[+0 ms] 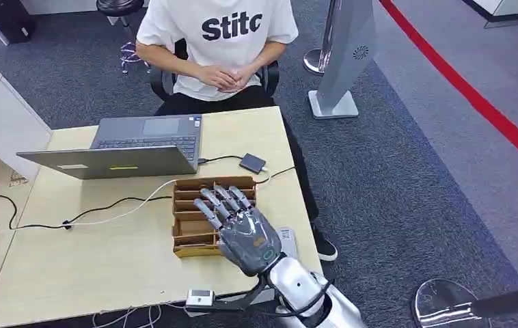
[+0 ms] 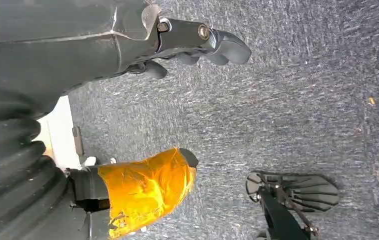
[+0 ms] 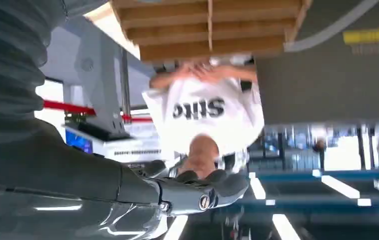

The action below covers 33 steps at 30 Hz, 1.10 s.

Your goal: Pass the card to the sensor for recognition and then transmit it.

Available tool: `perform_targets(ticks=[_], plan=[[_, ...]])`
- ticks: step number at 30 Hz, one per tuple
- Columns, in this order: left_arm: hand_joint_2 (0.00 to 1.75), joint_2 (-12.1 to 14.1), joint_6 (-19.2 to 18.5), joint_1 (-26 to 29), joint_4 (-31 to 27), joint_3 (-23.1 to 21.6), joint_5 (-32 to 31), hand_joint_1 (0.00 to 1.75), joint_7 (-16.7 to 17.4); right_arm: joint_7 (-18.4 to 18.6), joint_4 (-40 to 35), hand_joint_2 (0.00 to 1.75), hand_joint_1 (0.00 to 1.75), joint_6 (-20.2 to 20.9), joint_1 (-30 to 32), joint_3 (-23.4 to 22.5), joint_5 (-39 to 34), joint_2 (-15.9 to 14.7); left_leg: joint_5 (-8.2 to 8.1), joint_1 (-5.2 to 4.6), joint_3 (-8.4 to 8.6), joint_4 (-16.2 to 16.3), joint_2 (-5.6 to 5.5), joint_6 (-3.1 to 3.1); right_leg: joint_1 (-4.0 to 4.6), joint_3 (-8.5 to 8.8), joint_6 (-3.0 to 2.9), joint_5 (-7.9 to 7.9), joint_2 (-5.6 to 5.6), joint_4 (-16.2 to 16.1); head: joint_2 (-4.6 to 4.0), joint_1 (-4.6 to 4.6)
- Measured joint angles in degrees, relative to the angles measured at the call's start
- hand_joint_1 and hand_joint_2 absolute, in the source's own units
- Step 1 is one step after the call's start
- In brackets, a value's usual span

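This looks like an office or a show hall. In the middle of the frame, a wooden tabletop [image 1: 106, 246] holds a grey laptop [image 1: 133, 147]. A person [image 1: 219, 48] sits on an office chair [image 1: 164, 78] at the top. Grey carpet [image 1: 393, 191] covers the floor. A red line [image 1: 475, 96] runs across the upper right, near a tall grey stand [image 1: 345, 55].

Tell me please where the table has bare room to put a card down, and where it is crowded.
Free: the wide wooden stretch of the table between the black cable and the near edge, left of the cardboard organizer. Crowded: the far side with the laptop and small dark box; the right hand hovers over the organizer.
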Motion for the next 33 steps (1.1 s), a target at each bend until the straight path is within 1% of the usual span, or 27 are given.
perform_targets(ticks=[6,14,24,33], plan=[[1.75,0.0,0.04,0.01,0.0,0.81,0.04,0.0,0.0,-0.15,4.06,1.75,0.0,0.94,0.83,0.28,-0.15,-1.73,-0.01,0.0,-0.01,0.0,0.0,0.0,0.0,-0.02,0.0,-0.01,0.0,0.0,0.0,0.0],[1.75,0.02,0.31,0.03,0.0,1.33,0.24,0.0,0.0,0.02,3.21,1.75,0.0,0.92,2.56,0.28,-1.35,-3.72,-0.01,0.0,0.0,0.0,0.01,0.01,0.0,-0.02,0.0,-0.01,0.01,-0.01,0.0,-0.02],[1.75,0.0,0.35,0.02,0.0,1.49,0.15,0.0,0.02,0.52,2.77,1.75,0.0,1.46,3.12,0.28,-0.07,-4.04,-0.01,0.0,0.0,0.0,0.02,0.0,0.0,-0.01,0.0,-0.01,0.01,0.0,0.0,0.0],[1.75,0.0,0.35,0.01,0.0,1.62,-0.18,0.0,0.02,1.22,5.33,1.75,0.0,2.23,2.79,0.28,0.13,-3.82,-0.01,0.0,0.0,0.0,0.01,0.01,0.0,-0.01,0.0,-0.01,0.01,0.0,0.0,-0.02]])
